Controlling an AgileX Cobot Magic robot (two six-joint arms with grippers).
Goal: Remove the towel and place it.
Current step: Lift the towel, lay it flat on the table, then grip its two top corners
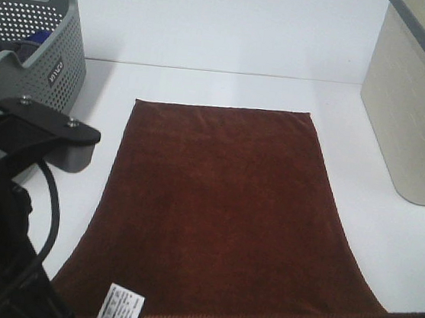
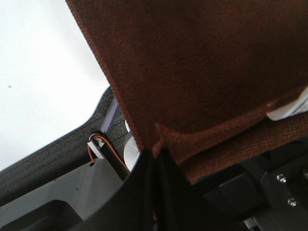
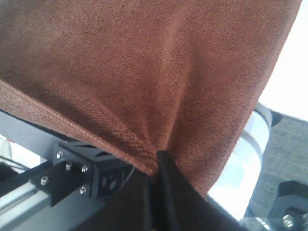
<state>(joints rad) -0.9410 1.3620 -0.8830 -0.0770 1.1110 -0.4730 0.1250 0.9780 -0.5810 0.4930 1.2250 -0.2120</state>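
As left claw (image 2: 155, 153) and right claw (image 3: 157, 158) pinch its hem, the reddish-brown towel (image 1: 223, 199) drapes.

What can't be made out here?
All in the exterior high view:
- contents of the grey basket: hidden by its wall and the left edge.
- print on the white tag of the towel: too small.
- inside of the beige bin: cut off by frame edges.
- left hand and right hand gripping the towel: below the bottom edge; only wrist views show them.

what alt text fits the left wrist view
A dark reddish-brown towel fills most of the frame, its hemmed corner pinched in the shut black jaws. A small white tag shows at one edge, and the white table lies beyond.
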